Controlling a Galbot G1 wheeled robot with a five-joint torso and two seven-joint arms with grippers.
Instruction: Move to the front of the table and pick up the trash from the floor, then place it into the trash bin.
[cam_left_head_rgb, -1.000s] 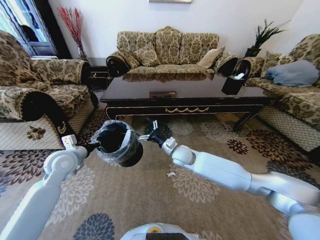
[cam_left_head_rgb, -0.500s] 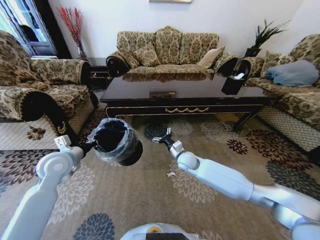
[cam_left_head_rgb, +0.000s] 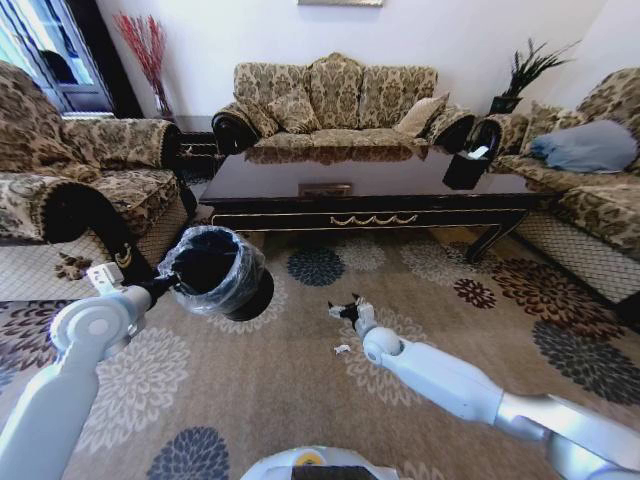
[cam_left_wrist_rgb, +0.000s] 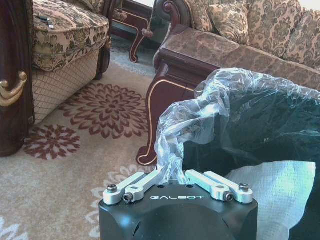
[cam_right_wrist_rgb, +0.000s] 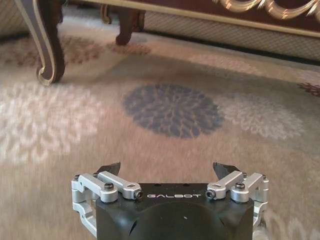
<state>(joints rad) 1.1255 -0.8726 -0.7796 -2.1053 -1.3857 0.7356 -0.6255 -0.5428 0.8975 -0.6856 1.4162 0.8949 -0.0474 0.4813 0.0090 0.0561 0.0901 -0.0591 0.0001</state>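
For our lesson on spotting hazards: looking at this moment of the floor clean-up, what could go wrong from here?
1. The left gripper holds the small round black bin only by its clear plastic liner; the liner might slip or tear, dropping the bin.
2. The open right gripper is low over the beige flowered carpet; the tiny white scrap lies near its wrist and might be missed or brushed away.

The table, upper centre of the head view, is dark glossy wood with gold trim. The trash bin, centre left, is matt black plastic under a clear, crinkled, shiny liner. The floor is soft woven carpet. The left gripper and the right gripper have brushed-metal links on matt black housings.
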